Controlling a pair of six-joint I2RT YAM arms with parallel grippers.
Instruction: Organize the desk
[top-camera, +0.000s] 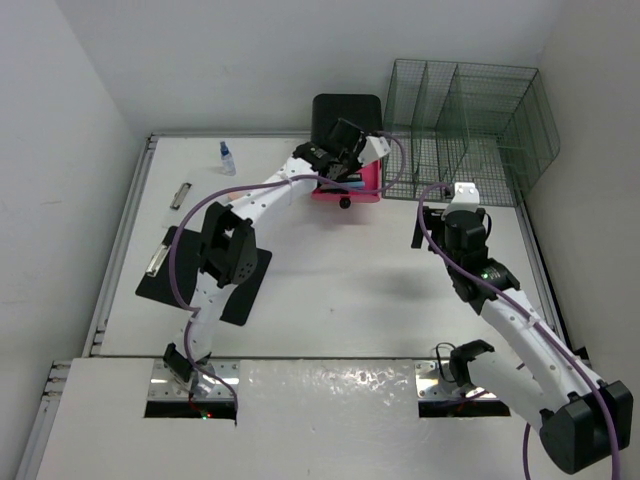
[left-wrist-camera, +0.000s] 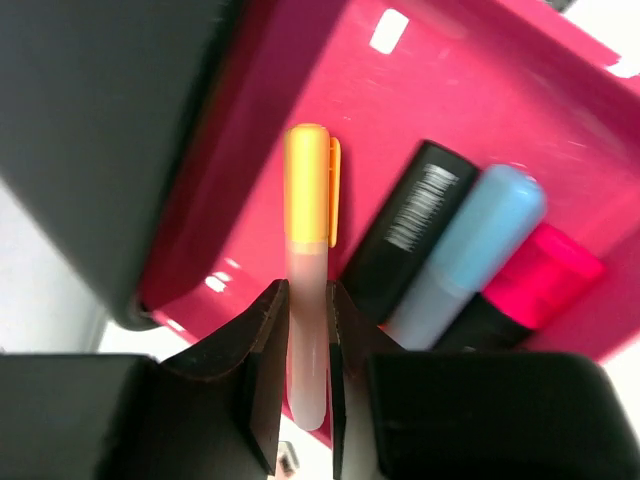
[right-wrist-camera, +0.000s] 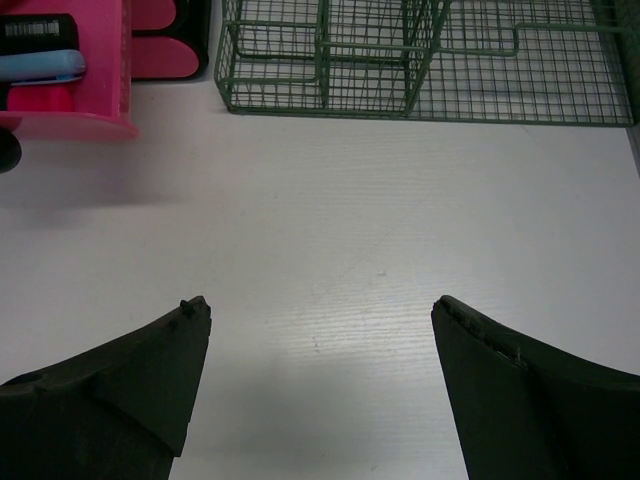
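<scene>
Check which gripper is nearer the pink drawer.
Left. The left gripper is over the pink drawer, shut on an orange-capped marker; the right gripper hangs open above the desk, clear of it.

The drawer unit (top-camera: 345, 115) is standing at the far edge of the desk (top-camera: 330, 270), with the wire rack (top-camera: 470, 120) sitting just to its right. Its drawer (left-wrist-camera: 480, 90) is sticking out toward the near side, and three markers (left-wrist-camera: 465, 250) are lying side by side in it. The left gripper (left-wrist-camera: 305, 295) is hanging over the drawer, gripping a fourth marker (left-wrist-camera: 308, 190) behind those three. A small bottle (top-camera: 227, 157) is standing at the far left, and a clipboard (top-camera: 160, 285) is lying nearer on the left. The right gripper (right-wrist-camera: 320, 310) is hovering over bare desk in front of the rack.
</scene>
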